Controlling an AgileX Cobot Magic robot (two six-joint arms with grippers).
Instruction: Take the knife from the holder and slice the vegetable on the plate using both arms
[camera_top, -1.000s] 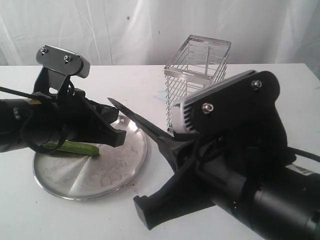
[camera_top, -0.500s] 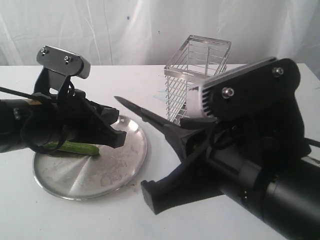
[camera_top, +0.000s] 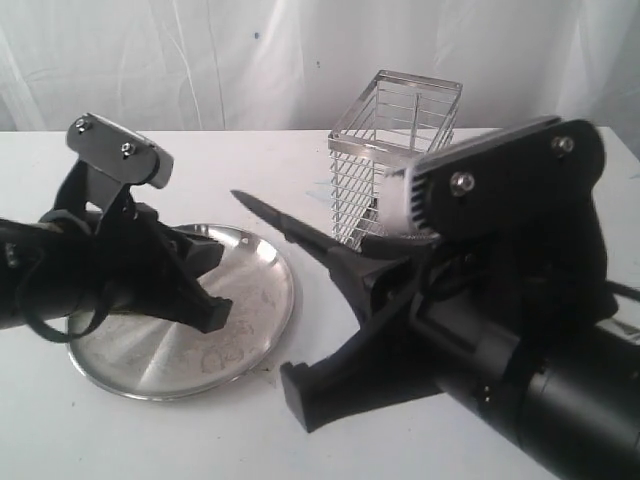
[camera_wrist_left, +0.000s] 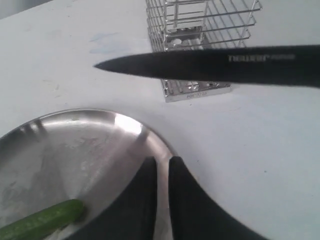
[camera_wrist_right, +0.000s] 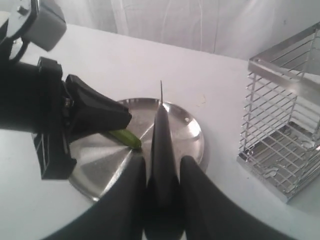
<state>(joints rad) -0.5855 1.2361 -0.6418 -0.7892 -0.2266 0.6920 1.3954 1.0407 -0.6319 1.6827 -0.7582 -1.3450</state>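
Note:
My right gripper (camera_wrist_right: 162, 162) is shut on the knife (camera_wrist_right: 161, 127), whose black blade points over the plate (camera_wrist_right: 187, 131). From the exterior, the knife (camera_top: 285, 226) hangs in the air between the plate (camera_top: 255, 300) and the wire holder (camera_top: 395, 160), held by the right gripper (camera_top: 335, 310). The green vegetable (camera_wrist_left: 42, 220) lies on the plate (camera_wrist_left: 75, 150), beside the left gripper (camera_wrist_left: 162, 161), not between its fingers. That gripper is slightly open and empty, low over the plate's rim. In the exterior view the left gripper (camera_top: 212, 308) and its arm hide the vegetable.
The holder (camera_wrist_right: 285, 135) stands empty behind and to the right of the plate on the white table (camera_top: 250, 420). A white curtain (camera_top: 250, 60) closes off the back. The bulky right arm (camera_top: 520, 330) fills the front right.
The left arm has dropped and tilted down over the plate, now covering the vegetable in the exterior view. The right arm first carried the knife a little to the right, then held nearly still.

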